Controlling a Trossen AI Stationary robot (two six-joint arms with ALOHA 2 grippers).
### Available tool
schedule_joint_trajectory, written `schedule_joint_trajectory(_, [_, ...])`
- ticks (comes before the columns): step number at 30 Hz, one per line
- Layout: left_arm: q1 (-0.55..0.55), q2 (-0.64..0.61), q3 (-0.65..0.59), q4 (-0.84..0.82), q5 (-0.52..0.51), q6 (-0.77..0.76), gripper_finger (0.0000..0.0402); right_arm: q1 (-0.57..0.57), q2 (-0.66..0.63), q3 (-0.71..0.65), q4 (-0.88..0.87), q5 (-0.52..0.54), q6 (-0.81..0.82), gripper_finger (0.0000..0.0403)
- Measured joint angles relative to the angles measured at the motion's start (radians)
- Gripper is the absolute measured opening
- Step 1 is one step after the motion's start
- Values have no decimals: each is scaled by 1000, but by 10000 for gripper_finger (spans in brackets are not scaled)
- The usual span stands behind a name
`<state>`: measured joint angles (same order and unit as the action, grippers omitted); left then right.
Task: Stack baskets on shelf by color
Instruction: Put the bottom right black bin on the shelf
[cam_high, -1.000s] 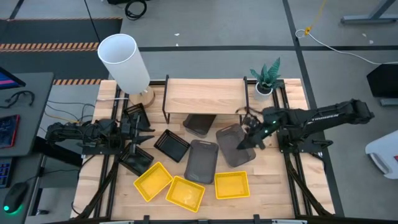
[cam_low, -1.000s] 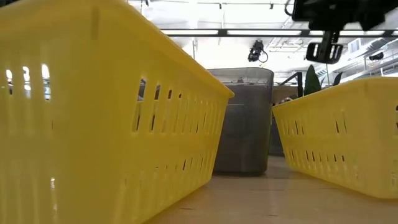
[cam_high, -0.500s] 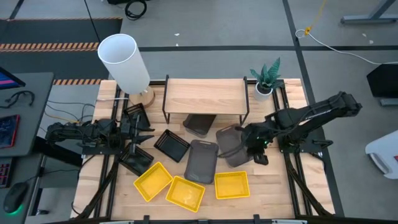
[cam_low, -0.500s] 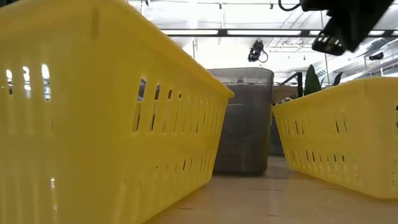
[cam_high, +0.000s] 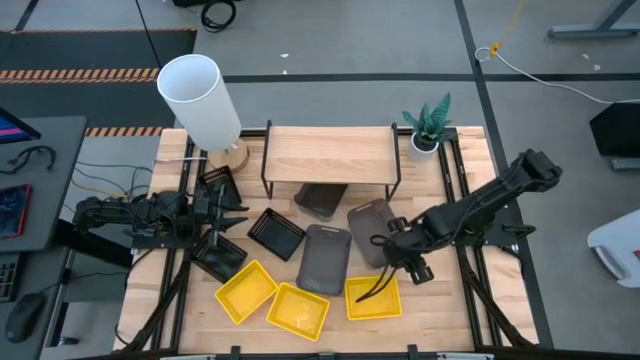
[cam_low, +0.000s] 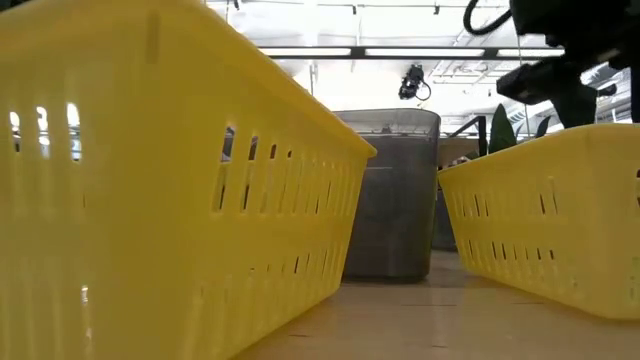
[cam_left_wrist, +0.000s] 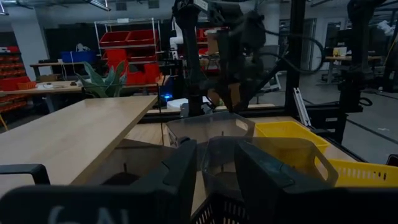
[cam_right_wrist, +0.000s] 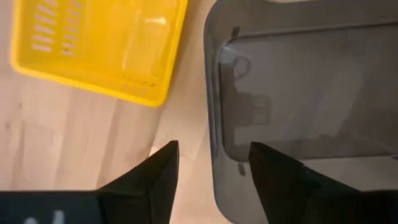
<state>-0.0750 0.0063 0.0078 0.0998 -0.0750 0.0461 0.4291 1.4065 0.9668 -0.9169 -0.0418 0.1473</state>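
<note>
Right gripper (cam_right_wrist: 208, 165) above grey basket (cam_right_wrist: 305, 112) rim

Three bright yellow baskets (cam_high: 371, 297), dark grey baskets (cam_high: 325, 258), black slotted baskets (cam_high: 275, 232).

We see a light wooden table (cam_high: 150, 300) carrying a low shelf (cam_high: 330, 152), a white lamp (cam_high: 200, 100) and a potted plant (cam_high: 428, 128) at the back. On its boards lie three yellow baskets (cam_high: 296, 308), three dark grey baskets (cam_high: 325, 258) and black slotted baskets (cam_high: 275, 232).
</note>
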Motion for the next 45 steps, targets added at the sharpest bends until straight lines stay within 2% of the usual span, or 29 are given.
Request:
schedule_joint_trajectory(17, [0,0,0,0,-3,73,114,2,192,0,109,49,-68,181])
schedule_joint_trajectory(29, [0,0,0,0,-3,72,114,4,277,-1,129,49,-103,104])
schedule_joint_trajectory(37, [0,0,0,0,-3,72,114,4,279,-1,126,39,-122,13])
schedule_joint_trajectory(45, [0,0,0,0,-3,72,114,3,219,9,70,-27,-132,18])
